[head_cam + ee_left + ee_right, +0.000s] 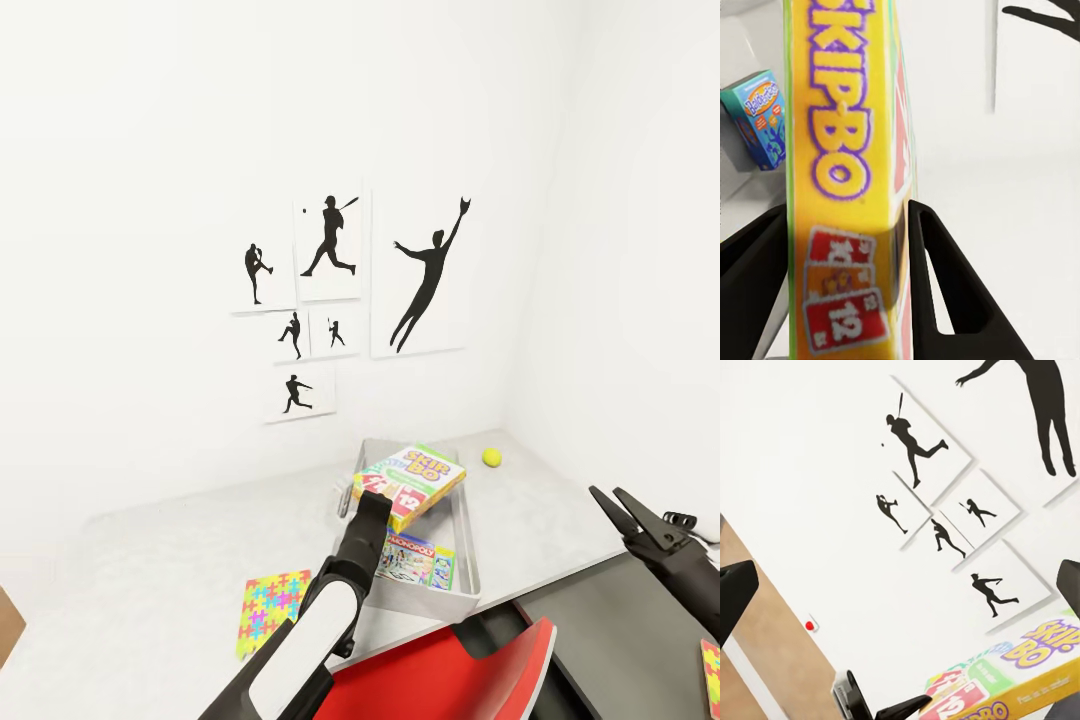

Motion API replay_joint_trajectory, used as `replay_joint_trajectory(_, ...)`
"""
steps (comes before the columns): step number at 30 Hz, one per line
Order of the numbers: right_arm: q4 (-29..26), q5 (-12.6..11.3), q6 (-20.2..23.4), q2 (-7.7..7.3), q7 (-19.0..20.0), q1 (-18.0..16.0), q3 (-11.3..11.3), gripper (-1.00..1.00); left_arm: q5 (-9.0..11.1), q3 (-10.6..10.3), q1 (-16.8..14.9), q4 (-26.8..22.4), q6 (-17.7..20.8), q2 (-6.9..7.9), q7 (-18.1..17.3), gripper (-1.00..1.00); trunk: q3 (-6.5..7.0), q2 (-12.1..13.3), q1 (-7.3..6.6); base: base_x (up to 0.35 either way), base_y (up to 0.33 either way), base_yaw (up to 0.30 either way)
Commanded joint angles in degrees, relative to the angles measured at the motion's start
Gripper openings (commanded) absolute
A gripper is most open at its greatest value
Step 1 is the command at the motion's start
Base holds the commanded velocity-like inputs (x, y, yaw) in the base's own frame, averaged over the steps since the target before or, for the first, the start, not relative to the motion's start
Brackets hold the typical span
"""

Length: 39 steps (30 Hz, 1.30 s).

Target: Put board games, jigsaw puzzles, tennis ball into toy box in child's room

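My left gripper (374, 503) is shut on a yellow and green Skip-Bo board game (410, 484), holding it tilted just above the light grey toy box (466, 545) on the table (150, 590). In the left wrist view the black fingers (937, 277) clamp the game's yellow edge (840, 150). A white and green Monopoly game (418, 562) and a blue game (761, 116) lie inside the box. A bright jigsaw puzzle (271, 608) lies on the table left of the arm. The tennis ball (491, 457) rests behind the box on the right. My right gripper (622, 503) stands open and empty at the right.
Black baseball silhouette pictures (330, 290) hang on the white wall behind the table. A red chair and a dark grey surface (610, 620) are low in the head view. Another colourful sheet (712, 678) peeks in at the lower right edge.
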Motion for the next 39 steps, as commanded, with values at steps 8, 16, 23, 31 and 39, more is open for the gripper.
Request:
replay_joint_trajectory(8, -0.07, -0.19, 0.34, 0.00, 0.02, -0.01, 0.00, 1.00, 0.33, 0.03, 0.01, -0.11, -0.37, 0.00, 0.01, -1.00, -0.12, -0.11, 0.03, 0.000, -0.043, 0.000)
replay_joint_trajectory(16, -0.08, -0.19, 0.33, 0.00, 0.02, -0.01, -0.01, 1.00, 0.33, -0.01, 0.01, -0.13, -0.36, 0.00, -0.02, -1.00, -0.12, -0.11, 0.03, 0.000, -0.074, 0.000)
replay_joint_trajectory(23, -0.08, -0.19, 0.40, 0.00, 0.11, -0.02, -0.06, 1.00, 0.33, 0.04, 0.01, -0.12, -0.42, 0.00, -0.01, -1.00, -0.12, -0.11, 0.03, 0.000, -0.167, 0.000)
replay_joint_trajectory(31, -0.08, -0.19, 0.33, 0.01, 0.12, -0.01, -0.08, 1.00, 0.33, 0.03, 0.01, -0.13, -0.42, 0.00, -0.02, -1.00, -0.12, -0.11, 0.03, 0.000, -0.146, 0.000)
replay_joint_trajectory(39, 0.01, -0.11, -0.09, 0.36, 0.28, -0.01, -0.03, 1.00, 0.33, 0.05, 0.01, -0.13, -0.44, 0.00, -0.02, -1.00, -0.12, -0.11, 0.03, 0.000, -0.034, 0.000)
